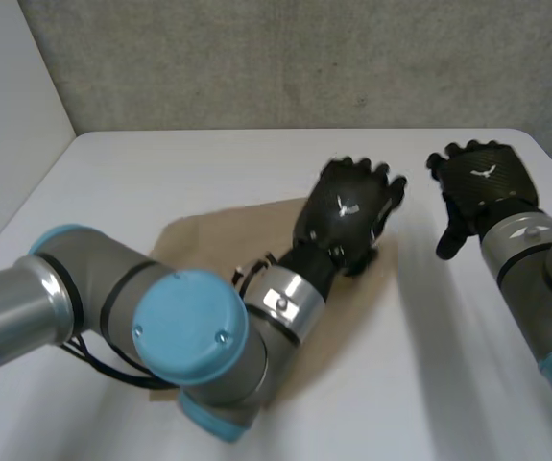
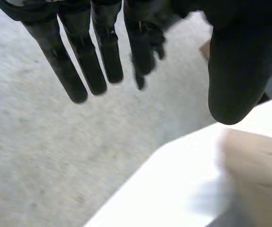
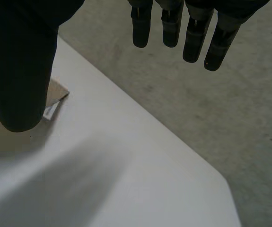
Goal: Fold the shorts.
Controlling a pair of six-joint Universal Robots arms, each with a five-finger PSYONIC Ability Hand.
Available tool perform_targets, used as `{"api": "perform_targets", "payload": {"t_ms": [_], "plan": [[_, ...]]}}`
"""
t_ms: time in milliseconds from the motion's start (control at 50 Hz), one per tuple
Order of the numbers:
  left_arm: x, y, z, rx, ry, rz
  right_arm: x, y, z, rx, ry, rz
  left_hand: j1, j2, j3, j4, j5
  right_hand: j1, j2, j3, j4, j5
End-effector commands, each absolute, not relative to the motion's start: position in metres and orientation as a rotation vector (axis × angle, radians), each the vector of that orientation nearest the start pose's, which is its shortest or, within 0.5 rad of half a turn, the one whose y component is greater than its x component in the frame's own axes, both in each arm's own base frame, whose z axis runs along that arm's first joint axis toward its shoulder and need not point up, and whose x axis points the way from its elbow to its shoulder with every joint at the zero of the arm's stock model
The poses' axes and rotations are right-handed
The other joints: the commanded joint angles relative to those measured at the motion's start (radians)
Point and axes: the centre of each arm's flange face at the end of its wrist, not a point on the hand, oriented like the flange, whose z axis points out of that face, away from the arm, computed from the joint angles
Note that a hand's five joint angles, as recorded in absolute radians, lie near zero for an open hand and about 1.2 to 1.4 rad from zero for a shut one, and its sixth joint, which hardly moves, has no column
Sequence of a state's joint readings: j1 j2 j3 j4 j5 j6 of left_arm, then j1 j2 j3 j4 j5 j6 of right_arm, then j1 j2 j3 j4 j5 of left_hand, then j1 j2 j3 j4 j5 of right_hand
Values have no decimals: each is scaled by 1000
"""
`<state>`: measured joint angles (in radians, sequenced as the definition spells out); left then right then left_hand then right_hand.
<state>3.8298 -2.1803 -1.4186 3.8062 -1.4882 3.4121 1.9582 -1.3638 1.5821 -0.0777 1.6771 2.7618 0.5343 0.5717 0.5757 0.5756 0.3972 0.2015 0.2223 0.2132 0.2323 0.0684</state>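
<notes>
The tan shorts (image 1: 223, 232) lie flat on the white table (image 1: 151, 173), partly covered by my left arm. My left hand (image 1: 346, 213) hovers over their right end with nothing in it. Seen from the left wrist, its fingers (image 2: 81, 66) are straight and spread, and an edge of the shorts (image 2: 258, 170) lies below the thumb. My right hand (image 1: 482, 181) is raised over bare table to the right of the shorts. It is open, its fingers (image 3: 192, 38) straight. A corner of the shorts (image 3: 56, 91) with a small white label lies beside its thumb.
The table's far right corner (image 3: 223, 182) is close to the right hand, with grey floor (image 3: 211, 109) beyond. A grey wall (image 1: 304, 58) runs behind the table's far edge. There is bare tabletop (image 1: 448, 365) between the two arms.
</notes>
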Motion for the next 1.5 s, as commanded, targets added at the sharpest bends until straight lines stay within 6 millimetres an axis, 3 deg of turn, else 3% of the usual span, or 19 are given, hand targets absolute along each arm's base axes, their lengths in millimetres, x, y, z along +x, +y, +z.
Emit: {"api": "perform_targets", "payload": {"t_ms": [20, 100, 200, 220, 320, 420, 520, 620, 680, 860, 940, 1020, 1060, 1100, 1220, 1420, 1500], "plan": [[-400, -171, 184, -1126, -1530, 1979, 243, -272, 245, -898, 2236, -2075, -135, -173, -177, -177, -173, -27, -48, -39, -58, -68], [-369, -193, 187, -1152, -1695, 2059, 244, -274, 237, -1059, 2197, -2043, -197, -235, -239, -239, -235, -27, -48, -39, -58, -68], [-337, -194, 199, -1073, -1895, 2113, 249, -262, 222, -1375, 2100, -1946, -180, -217, -221, -221, -217, -27, -48, -39, -58, -68], [-328, -191, 200, -1046, -1963, 2121, 251, -255, 216, -1493, 2057, -1897, -162, -200, -204, -204, -200, -27, -48, -39, -58, -68], [-301, -171, 202, -1048, -2117, 2078, 244, -244, 203, -1709, 2004, -1768, -33, -71, -75, -74, -71, -27, -48, -39, -58, -68], [-285, -148, 197, -1109, -2209, 1942, 241, -233, 194, -1760, 2008, -1624, 131, 94, 90, 90, 93, 39, 18, 27, 8, -2], [-271, -121, 191, -1069, -2334, 1705, 233, -239, 178, -1752, 2062, -1529, 404, 367, 363, 363, 366, 118, 97, 107, 88, 77], [-262, -104, 185, -996, -2416, 1485, 227, -239, 170, -1798, 2038, -1492, 413, 376, 372, 372, 376, 368, 347, 356, 337, 326], [-260, -96, 180, -1014, -2420, 1392, 224, -240, 163, -1817, 2032, -1464, 416, 379, 375, 375, 379, 380, 359, 368, 349, 338], [-254, -91, 168, -1039, -2451, 1317, 221, -245, 148, -1805, 2059, -1404, 346, 308, 304, 305, 308, 380, 359, 368, 349, 338], [-251, -94, 164, -1030, -2476, 1310, 219, -250, 141, -1800, 2076, -1392, 56, 18, 14, 14, 18, 371, 350, 359, 340, 329], [-249, -102, 162, -997, -2498, 1326, 219, -254, 134, -1802, 2076, -1401, -45, -82, -86, -86, -82, 385, 365, 374, 355, 344], [-249, -106, 162, -977, -2499, 1344, 219, -258, 132, -1804, 2068, -1436, -71, -108, -112, -112, -109, 520, 499, 508, 489, 479], [-249, -108, 163, -966, -2494, 1361, 220, -260, 131, -1808, 2059, -1461, -74, -112, -116, -115, -112, 617, 596, 605, 586, 576], [-250, -111, 163, -952, -2489, 1382, 221, -266, 132, -1789, 2048, -1517, -74, -112, -116, -115, -112, 1194, 1173, 1182, 1163, 1153], [-252, -118, 156, -943, -2482, 1416, 224, -266, 137, -1699, 2075, -1519, -51, -88, -92, -92, -88, 1195, 1174, 1183, 1164, 1153], [-252, -131, 155, -924, -2477, 1496, 223, -270, 142, -1620, 2119, -1529, 198, 161, 157, 157, 161, 1195, 1174, 1183, 1164, 1153]]}}
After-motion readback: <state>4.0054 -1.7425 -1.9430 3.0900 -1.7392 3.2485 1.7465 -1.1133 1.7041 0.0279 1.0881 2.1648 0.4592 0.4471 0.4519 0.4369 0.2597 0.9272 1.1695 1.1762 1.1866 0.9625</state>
